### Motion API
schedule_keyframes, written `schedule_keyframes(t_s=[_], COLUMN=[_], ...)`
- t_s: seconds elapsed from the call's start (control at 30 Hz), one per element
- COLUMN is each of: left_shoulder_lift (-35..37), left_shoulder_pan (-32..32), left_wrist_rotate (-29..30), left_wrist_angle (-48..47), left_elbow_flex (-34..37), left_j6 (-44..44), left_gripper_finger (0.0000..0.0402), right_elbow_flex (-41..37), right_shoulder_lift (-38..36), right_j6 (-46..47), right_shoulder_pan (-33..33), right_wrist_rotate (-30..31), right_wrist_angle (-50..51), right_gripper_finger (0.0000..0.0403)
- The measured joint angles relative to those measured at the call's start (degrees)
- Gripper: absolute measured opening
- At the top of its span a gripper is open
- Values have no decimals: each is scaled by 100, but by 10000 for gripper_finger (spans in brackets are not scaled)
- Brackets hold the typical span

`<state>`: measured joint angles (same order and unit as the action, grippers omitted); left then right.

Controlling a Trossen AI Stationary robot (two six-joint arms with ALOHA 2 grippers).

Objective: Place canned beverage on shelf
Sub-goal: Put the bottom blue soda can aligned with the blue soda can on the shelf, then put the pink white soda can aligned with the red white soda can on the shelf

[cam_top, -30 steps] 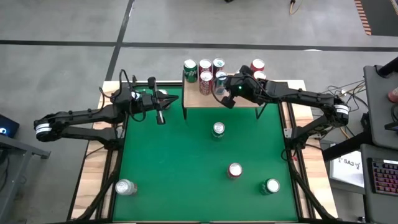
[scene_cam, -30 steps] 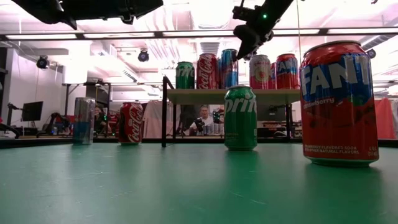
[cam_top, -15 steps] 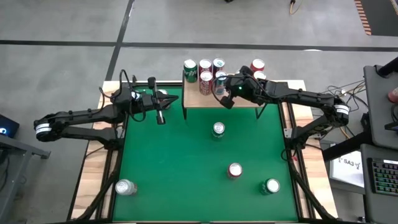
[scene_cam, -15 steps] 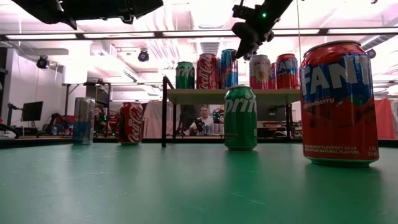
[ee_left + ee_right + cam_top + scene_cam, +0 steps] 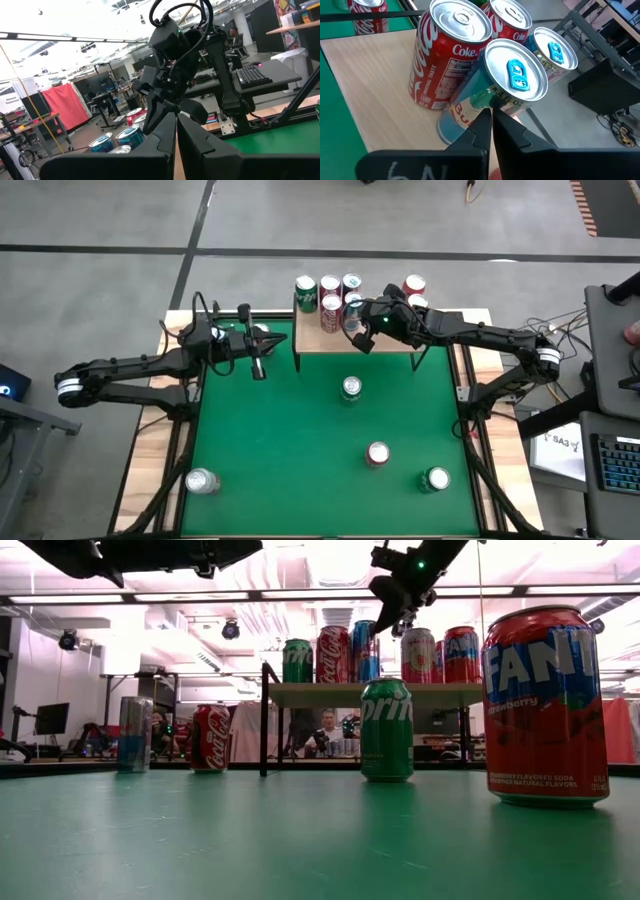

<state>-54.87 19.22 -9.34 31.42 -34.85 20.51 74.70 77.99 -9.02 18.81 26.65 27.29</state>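
Blue can [image 5: 490, 95] upright on shelf [image 5: 375, 95]

- The shelf [image 5: 385, 340] stood at the far edge of the green table [image 5: 290, 440].
- Seven cans [image 5: 330, 292] clustered on and behind its board.
- The right gripper [image 5: 358, 332] hung over the board beside those cans, fingers together.
- The left gripper [image 5: 256, 364] waited near the shelf's left end, closed.
- More cans stood on the felt: some [image 5: 351, 388] near the shelf, three nearer the front.

Green felt tabletop [image 5: 300, 440], keyboard [image 5: 612, 460], red cloth [image 5: 65, 107]
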Motion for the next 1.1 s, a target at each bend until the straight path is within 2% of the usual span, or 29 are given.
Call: schedule_keyframes(t_s=[0.67,0.93,1.1], left_shoulder_lift=[0,-2,-23], left_shoulder_pan=[-2,-68,-437], left_wrist_rotate=[-2,-9,-13], left_wrist_angle=[-27,-222,-606], left_elbow_flex=[0,0,9], left_j6=[-107,-1264,-2137], left_gripper_finger=[0,0,0], right_elbow_flex=[24,32,17], right_shoulder_lift=[-86,-362,-389], right_j6=[147,177,-130], right_shoulder_pan=[-120,-804,-1206], right_wrist_rotate=[9,-1,-5], right_wrist_angle=[-44,-104,-324], right_gripper_finger=[9,9,9])
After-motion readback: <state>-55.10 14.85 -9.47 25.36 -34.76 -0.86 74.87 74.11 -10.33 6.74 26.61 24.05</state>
